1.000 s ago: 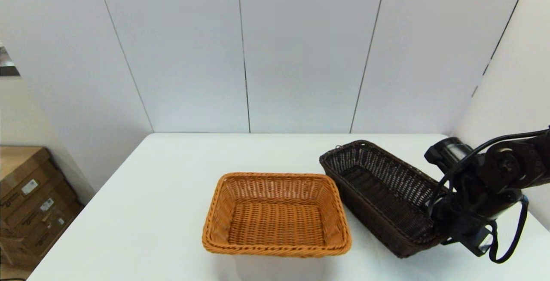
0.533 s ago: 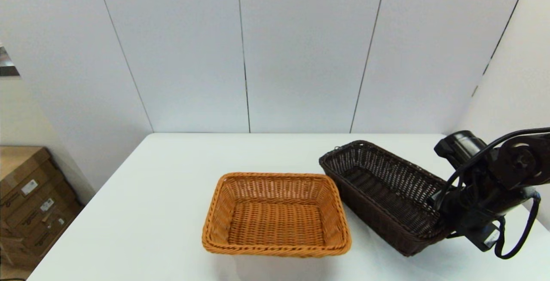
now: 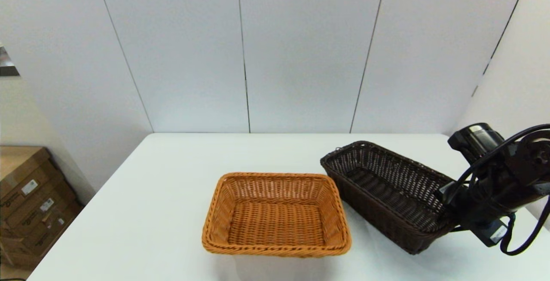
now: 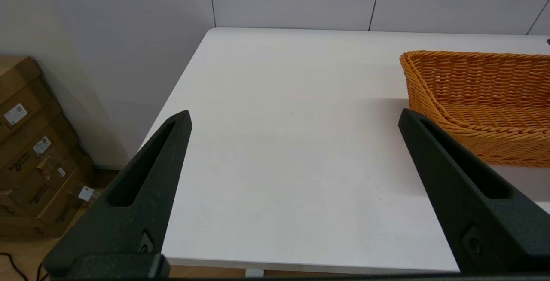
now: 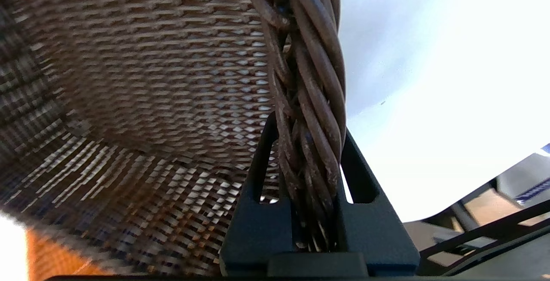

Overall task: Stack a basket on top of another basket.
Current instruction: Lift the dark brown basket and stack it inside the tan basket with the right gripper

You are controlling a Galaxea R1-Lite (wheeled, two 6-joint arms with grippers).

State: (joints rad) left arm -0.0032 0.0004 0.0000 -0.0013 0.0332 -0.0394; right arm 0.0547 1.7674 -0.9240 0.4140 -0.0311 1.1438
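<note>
The dark brown basket (image 3: 386, 195) sits on the right of the white table (image 3: 150, 212), with its right end raised a little. My right gripper (image 3: 451, 223) is shut on that end's braided rim. The right wrist view shows the rim (image 5: 309, 57) clamped between the fingers of the right gripper (image 5: 307, 143), with the weave of the dark basket (image 5: 150, 79) beyond. The orange-tan basket (image 3: 275, 212) stands flat at the table's middle, just left of the dark one and apart from it; it also appears as the orange-tan basket (image 4: 481, 96). My left gripper (image 4: 294, 113) hangs open over the table's left front, holding nothing.
Cardboard boxes (image 3: 30, 199) are stacked on the floor beyond the table's left edge, seen too as the boxes (image 4: 25, 143). Grey wall panels (image 3: 300, 57) close off the back, and a side wall (image 3: 515, 79) stands just behind my right arm.
My right arm has moved slightly upward, raising the held end of the dark basket a little with it. The orange-tan basket has stayed put.
</note>
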